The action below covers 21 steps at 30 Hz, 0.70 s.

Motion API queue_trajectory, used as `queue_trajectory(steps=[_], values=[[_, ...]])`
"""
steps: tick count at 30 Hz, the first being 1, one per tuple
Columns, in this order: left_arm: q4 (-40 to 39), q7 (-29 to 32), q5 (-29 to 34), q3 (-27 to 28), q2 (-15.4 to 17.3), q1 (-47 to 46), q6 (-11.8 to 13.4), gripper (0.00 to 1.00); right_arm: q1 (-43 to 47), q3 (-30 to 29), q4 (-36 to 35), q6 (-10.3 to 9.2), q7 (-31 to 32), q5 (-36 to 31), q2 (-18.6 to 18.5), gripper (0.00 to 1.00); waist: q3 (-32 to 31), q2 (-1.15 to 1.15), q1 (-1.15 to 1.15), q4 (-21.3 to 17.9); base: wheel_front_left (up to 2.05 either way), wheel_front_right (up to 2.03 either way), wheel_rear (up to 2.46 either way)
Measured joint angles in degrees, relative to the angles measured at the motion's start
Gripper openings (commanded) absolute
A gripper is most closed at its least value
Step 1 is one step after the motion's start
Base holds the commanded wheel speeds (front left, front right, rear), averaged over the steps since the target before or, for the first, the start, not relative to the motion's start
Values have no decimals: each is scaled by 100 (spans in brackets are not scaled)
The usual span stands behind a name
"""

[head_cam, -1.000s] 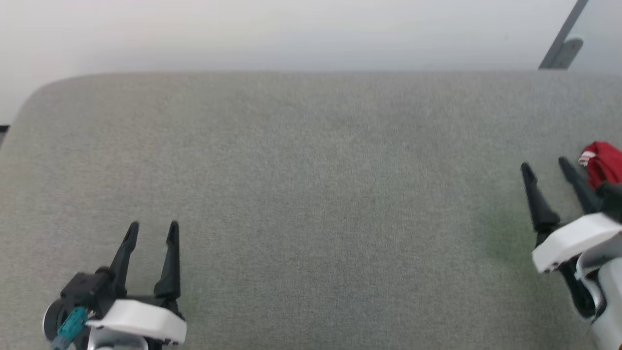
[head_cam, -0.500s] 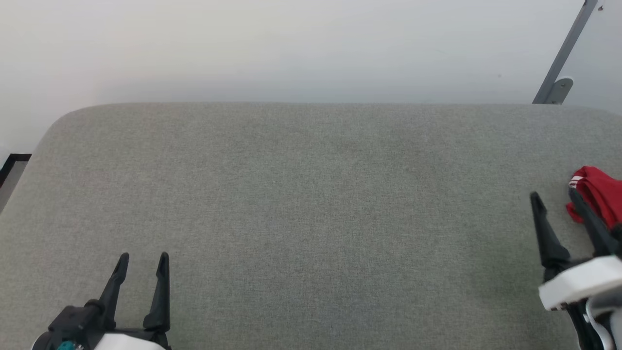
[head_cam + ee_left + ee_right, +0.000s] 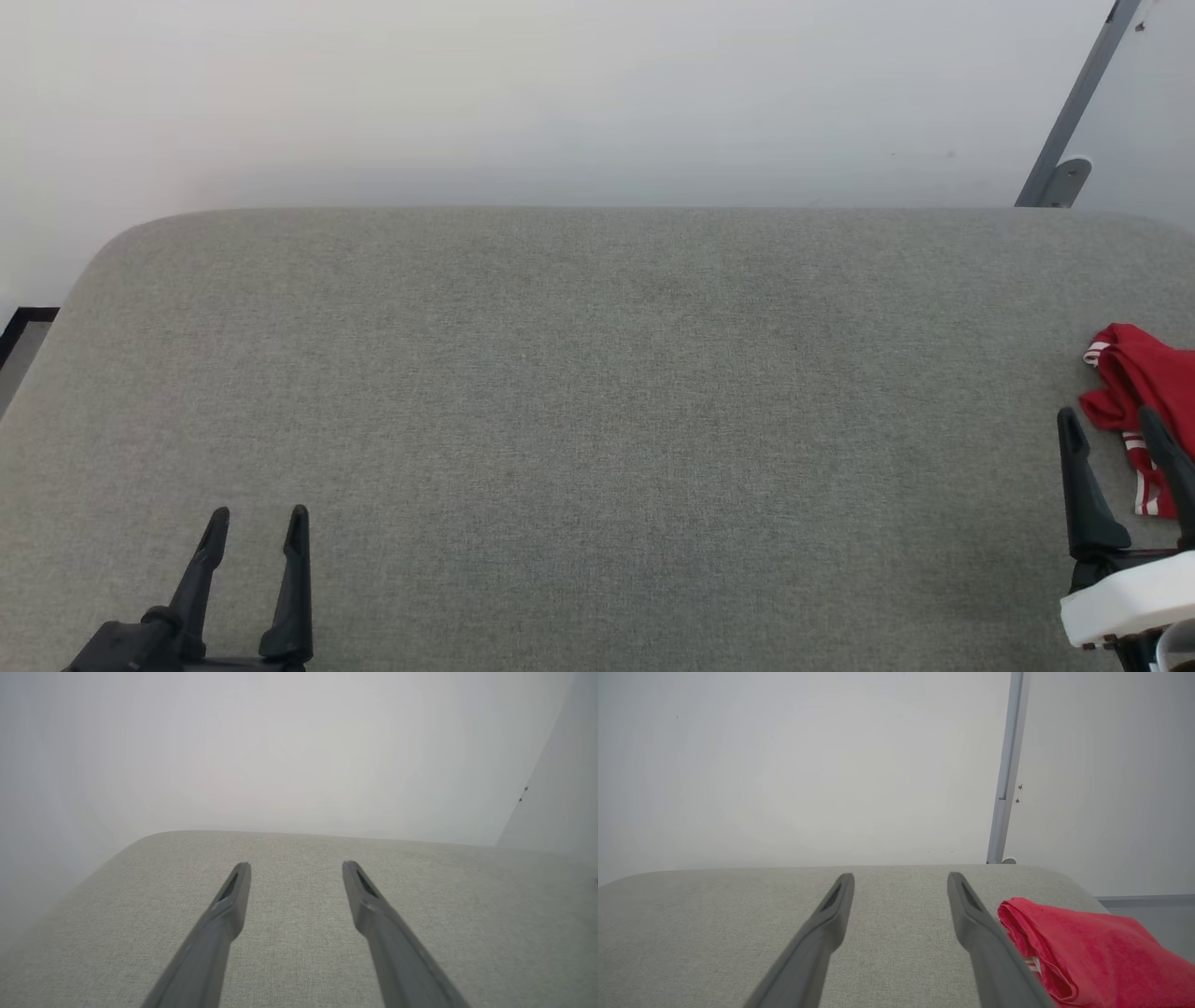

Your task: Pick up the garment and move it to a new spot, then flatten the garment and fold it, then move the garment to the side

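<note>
The garment (image 3: 1144, 383) is a bright red bunched cloth with thin white stripe trim, lying at the far right of the grey padded surface (image 3: 597, 392) and cut off by the picture's edge. My right gripper (image 3: 1113, 427) stands open just left of and in front of it, nothing between its fingers. In the right wrist view the garment (image 3: 1087, 947) lies beside the right finger, outside the open right gripper (image 3: 901, 877). My left gripper (image 3: 258, 518) is open at the lower left, far from the garment; in the left wrist view the left gripper (image 3: 296, 865) holds nothing.
A pale wall rises behind the padded surface. A grey metal post (image 3: 1074, 103) with a bracket stands at the back right. The surface's rounded left corner (image 3: 103, 252) drops to a dark-edged floor strip (image 3: 23, 331).
The head camera has tilted, so the whole picture slid down. Within it, my right gripper has drawn back from the garment, uncovering more of its striped hem. Both grippers stayed open.
</note>
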Motion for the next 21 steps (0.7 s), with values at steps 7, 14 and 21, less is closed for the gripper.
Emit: queue_trajectory(steps=[7,14,21], values=[[-19,0,26,-30,-22,9,0,100,56,-67,-205,0,122,-42,103,100,12,0,0,19,0,0,0],[-42,-1,112,-41,-55,-7,0,100,57,-81,-263,0,141,-43,170,100,26,0,0,34,0,0,0],[-41,-1,113,-35,-58,-30,0,100,57,-58,-249,0,133,-41,216,100,37,0,0,31,0,0,0]])
